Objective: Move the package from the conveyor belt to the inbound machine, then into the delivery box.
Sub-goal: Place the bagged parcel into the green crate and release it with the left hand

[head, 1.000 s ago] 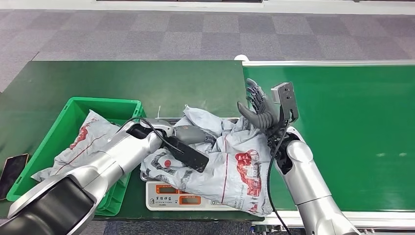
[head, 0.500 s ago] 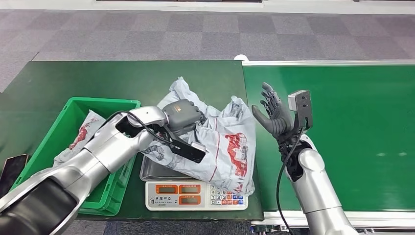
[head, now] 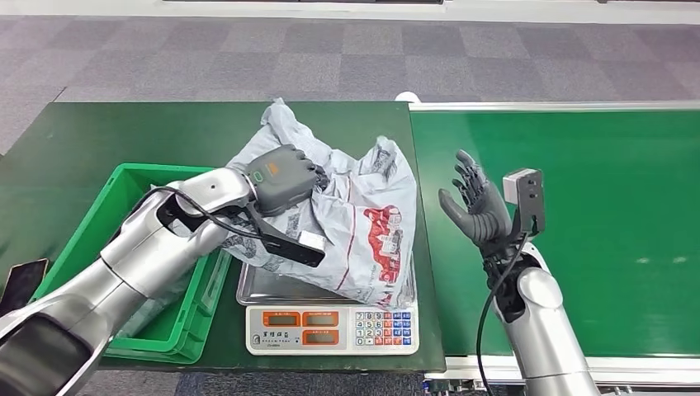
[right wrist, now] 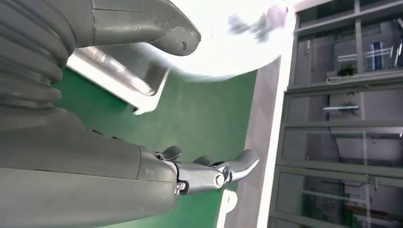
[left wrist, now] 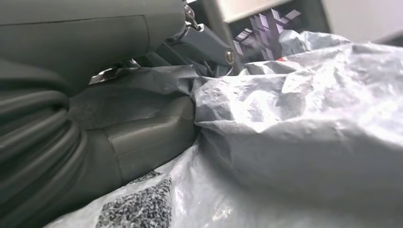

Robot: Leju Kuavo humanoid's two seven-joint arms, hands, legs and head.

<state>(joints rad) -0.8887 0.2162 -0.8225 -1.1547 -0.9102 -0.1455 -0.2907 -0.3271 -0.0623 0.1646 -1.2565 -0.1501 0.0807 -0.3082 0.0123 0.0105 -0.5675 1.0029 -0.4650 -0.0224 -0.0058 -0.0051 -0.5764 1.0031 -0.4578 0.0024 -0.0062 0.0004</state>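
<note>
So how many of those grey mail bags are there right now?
2. One grey mail bag is gripped by the left hand above the scale; another lies in the green crate, mostly hidden behind the arm.

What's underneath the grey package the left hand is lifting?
Under the grey package, gripped by the left hand, sits the scale with its steel tray. The package hangs over most of the tray, hiding whatever lies there.

Both arms are polished silver tubes with black joint sections and looping black cables, ending in a left hand (head: 283,177) under a grey cover and a dark-fingered right hand (head: 477,206) beside a boxy grey wrist camera (head: 526,196).
</note>
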